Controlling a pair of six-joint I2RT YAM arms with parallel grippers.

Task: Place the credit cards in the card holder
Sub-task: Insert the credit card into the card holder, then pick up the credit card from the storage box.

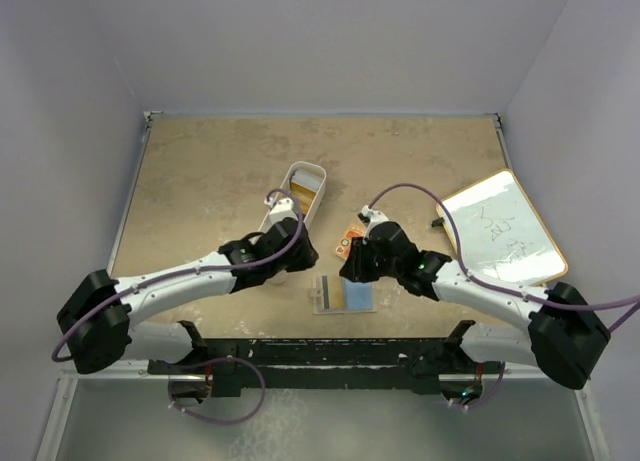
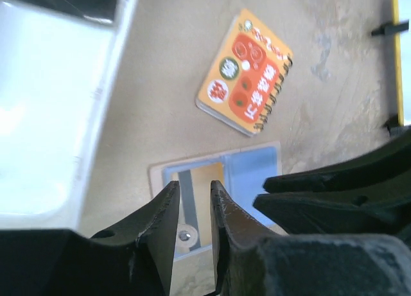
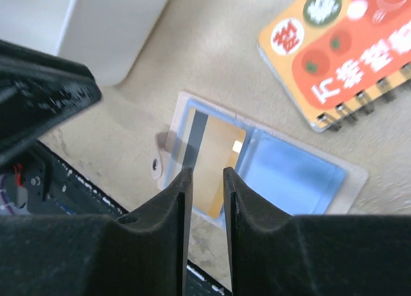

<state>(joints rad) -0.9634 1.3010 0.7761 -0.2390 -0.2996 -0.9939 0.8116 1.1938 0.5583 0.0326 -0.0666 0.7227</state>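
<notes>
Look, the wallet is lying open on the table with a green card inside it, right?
Not green. The card holder is lying open on the table with an orange-gold credit card inside it, as the right wrist view shows.

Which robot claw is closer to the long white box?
Left. The left gripper hangs beside the near end of the white box. The right gripper is farther away, past the left one, above the open card holder.
</notes>
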